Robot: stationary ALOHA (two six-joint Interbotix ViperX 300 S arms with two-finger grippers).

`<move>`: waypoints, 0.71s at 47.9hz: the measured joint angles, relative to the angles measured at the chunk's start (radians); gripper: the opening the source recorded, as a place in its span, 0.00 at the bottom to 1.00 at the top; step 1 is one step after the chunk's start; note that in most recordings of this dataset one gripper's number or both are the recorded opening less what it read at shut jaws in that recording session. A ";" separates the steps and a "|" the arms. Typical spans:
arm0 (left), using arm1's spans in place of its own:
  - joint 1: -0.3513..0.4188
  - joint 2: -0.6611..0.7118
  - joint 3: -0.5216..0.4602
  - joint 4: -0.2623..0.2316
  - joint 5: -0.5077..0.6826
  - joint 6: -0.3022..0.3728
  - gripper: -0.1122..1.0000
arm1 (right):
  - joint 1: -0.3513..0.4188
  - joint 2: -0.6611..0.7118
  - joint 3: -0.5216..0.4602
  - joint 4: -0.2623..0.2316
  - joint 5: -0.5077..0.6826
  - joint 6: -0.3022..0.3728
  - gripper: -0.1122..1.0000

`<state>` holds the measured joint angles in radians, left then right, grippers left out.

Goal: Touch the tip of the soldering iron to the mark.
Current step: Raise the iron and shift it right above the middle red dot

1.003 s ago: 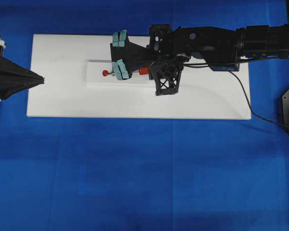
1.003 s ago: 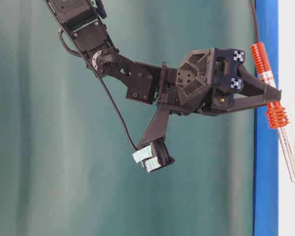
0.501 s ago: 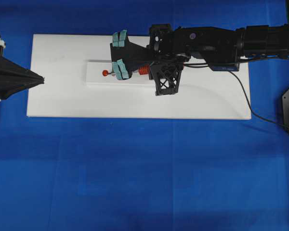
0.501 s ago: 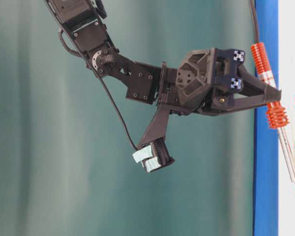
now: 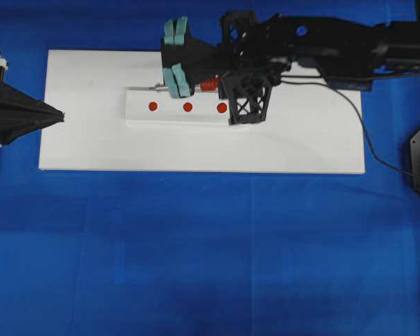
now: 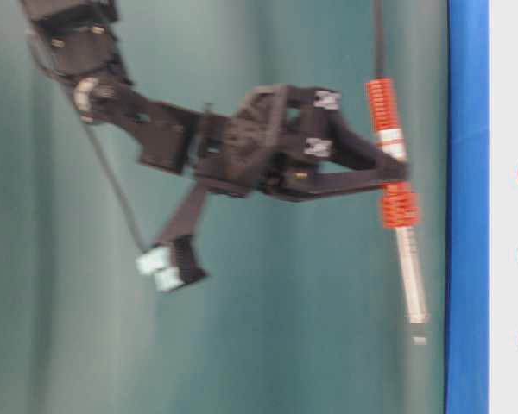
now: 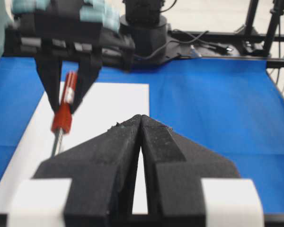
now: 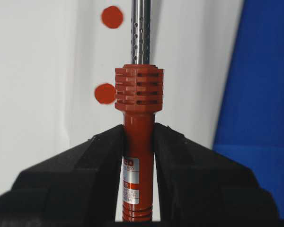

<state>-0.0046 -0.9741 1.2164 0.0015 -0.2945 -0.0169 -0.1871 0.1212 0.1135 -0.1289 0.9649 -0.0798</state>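
Worktop [image 5: 196, 245] cloth in blue spreads under everything, with a white board [image 5: 301, 147] lying across its far half. On that board sits a narrower white strip [image 5: 136, 115] carrying three red marks [image 5: 187, 107] in a row from left to right. Over the strip's far edge reaches the right arm, its right end effector [image 8: 138, 142] pressed tight on the red-orange handle of the soldering iron [image 8: 138, 94]. At the left edge rests the left end effector [image 7: 141, 142], pressed together on nothing and well apart from the strip. Iron's long axis runs left to right, its tip [image 5: 155, 89] pointing left; the table-level view shows the tip hanging clear above the board, touching no mark. From the tip, the leftmost mark [image 5: 152, 106] lies just to the near side and below, so the right arm, much the nearer, would need to come nearward and down.
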 measured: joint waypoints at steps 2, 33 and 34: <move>0.000 0.000 0.000 0.000 0.002 0.002 0.10 | 0.000 -0.008 -0.009 -0.003 0.012 0.000 0.16; 0.000 0.000 0.000 0.000 0.002 0.000 0.10 | 0.000 -0.012 -0.023 -0.008 0.032 0.005 0.16; 0.002 0.000 0.000 0.000 0.002 0.000 0.10 | 0.000 -0.012 -0.021 -0.008 0.032 0.006 0.16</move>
<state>-0.0031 -0.9741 1.2164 0.0015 -0.2930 -0.0169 -0.1871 0.1089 0.0920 -0.1365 0.9971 -0.0736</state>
